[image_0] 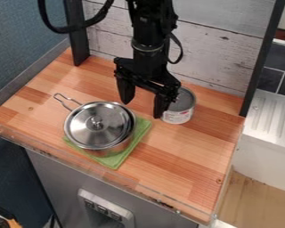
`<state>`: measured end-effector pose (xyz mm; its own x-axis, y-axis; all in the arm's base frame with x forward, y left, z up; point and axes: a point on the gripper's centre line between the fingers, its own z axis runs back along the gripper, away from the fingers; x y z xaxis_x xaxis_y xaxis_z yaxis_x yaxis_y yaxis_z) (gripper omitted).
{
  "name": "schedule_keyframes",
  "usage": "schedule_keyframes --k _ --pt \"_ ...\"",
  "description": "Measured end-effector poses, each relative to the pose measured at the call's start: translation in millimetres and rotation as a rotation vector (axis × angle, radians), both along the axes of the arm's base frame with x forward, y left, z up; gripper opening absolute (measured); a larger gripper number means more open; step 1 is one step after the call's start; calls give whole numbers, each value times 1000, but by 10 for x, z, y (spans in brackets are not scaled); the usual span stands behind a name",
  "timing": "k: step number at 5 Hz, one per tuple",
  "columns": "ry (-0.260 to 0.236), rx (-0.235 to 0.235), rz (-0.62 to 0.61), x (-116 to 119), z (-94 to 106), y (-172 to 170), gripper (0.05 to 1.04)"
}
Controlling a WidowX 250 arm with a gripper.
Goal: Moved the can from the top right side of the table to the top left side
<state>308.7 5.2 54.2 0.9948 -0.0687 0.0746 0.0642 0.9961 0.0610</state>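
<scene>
The silver can (178, 116) is set upright toward 2 o'clock on the wooden tabletop (192, 156). The black gripper (143, 109) is suspended just to its 9 o'clock side, its two fingers held apart; whether the can is touched by the nearer one cannot be told. Between 8 and 9 o'clock from the can, a lidded steel saucepan (97, 125) is placed on a green cloth (116, 160), its handle (64, 101) pointed between 10 and 11 o'clock.
</scene>
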Motion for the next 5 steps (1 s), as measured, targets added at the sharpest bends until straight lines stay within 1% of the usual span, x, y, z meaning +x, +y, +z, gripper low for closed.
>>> schedule_keyframes --k 1,2,3,4,5 --pt "29 -4 -1 -16 -95 -20 1001" --pt "-12 -28 -113 100 -57 -450 1001" --pt "-6 -5 -197 240 -131 -795 1001" --pt "-19 -13 -254 347 -168 -1105 1001" --pt "3 -41 -233 540 -321 -1207 1001"
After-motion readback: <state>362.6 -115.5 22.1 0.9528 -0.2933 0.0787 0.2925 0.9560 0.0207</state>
